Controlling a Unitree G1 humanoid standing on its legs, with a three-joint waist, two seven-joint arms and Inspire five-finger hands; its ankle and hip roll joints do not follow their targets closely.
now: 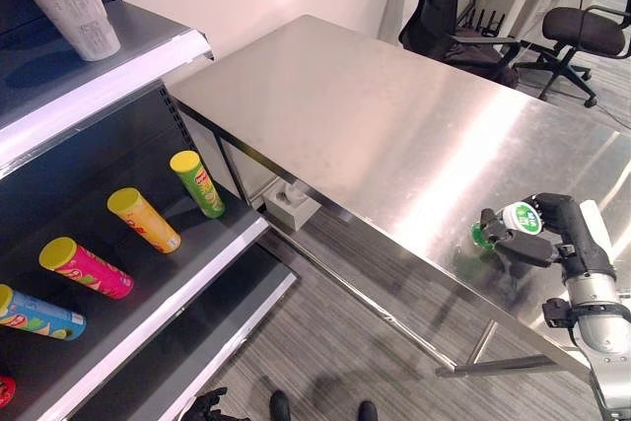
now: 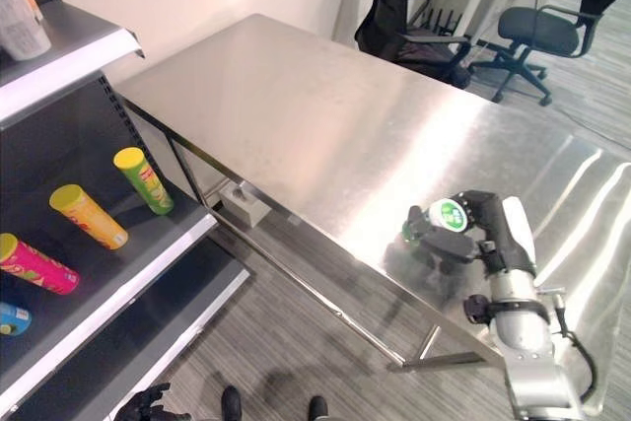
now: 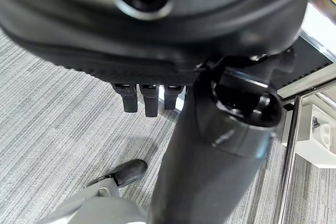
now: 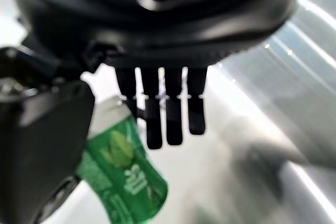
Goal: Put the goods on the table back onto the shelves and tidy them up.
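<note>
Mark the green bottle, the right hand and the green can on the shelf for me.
green bottle (image 4: 126, 182): right wrist view, on its green label.
right hand (image 1: 554, 226): left eye view, on the back of the hand.
green can (image 1: 201, 187): left eye view, on the middle of its side.

Right arm (image 2: 527, 362): silver-grey cylindrical forearm with a dark clamp collar at the wrist. Right hand (image 2: 490, 229): black, with a white cover (image 2: 517, 226) along one side and slim, segmented black fingers (image 4: 167, 109). Left hand (image 3: 157, 40): black, rounded housing with a round recessed hole; short black fingers (image 3: 149, 98).
</note>
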